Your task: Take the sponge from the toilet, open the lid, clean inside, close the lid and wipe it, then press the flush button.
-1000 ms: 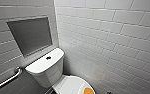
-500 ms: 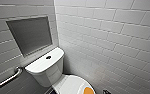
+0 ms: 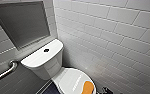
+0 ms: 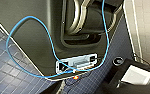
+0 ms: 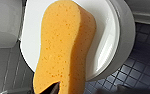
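Where two white-tiled walls (image 3: 111, 32) meet over a dark tiled floor (image 5: 141, 72), one toilet (image 3: 44, 65) stands in the corner. A recessed grey panel (image 3: 21, 22) sits above its tank and a single metal grab bar (image 3: 4, 71) is fixed beside it. One flush button (image 3: 46, 50) sits in the tank top. The lid (image 3: 69, 80) is down, and one orange sponge (image 5: 63, 47) shows over its front part. A dark part of the right gripper (image 5: 54, 88) overlaps the sponge's near end; I cannot tell whether it is apart or clamped on it.
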{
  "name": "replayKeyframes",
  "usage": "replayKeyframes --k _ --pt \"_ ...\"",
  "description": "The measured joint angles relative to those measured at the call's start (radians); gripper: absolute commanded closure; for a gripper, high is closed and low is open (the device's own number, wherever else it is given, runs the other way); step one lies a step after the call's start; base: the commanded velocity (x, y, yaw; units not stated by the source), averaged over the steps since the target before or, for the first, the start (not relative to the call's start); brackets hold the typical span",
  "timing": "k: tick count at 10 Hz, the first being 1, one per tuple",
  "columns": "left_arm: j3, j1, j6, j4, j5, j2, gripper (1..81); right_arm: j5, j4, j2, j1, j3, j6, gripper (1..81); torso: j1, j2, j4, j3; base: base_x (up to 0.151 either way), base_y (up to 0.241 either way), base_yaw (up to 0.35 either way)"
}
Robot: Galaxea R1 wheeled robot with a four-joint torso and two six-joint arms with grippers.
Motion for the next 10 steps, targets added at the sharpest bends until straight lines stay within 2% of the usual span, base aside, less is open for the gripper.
replayKeyframes --k 4,7,10 --pt "0.000 -0.010 0.000 0.010 -0.002 0.001 1.0 0.005 0.022 -0.034 0.067 0.051 0.003 1.0 0.000 0.000 0.000 -0.008 0.000 0.000 0.000" --pt "-0.016 -0.009 0.000 0.010 -0.002 0.006 1.0 0.003 0.023 0.040 0.063 -0.016 0.003 1.0 0.000 0.000 0.000 -0.014 0.000 0.000 0.000" --pt "-0.050 -0.007 0.000 0.010 -0.003 0.035 1.0 0.001 0.024 0.089 0.067 -0.047 0.003 1.0 0.001 0.000 0.000 -0.058 0.000 0.000 0.000"
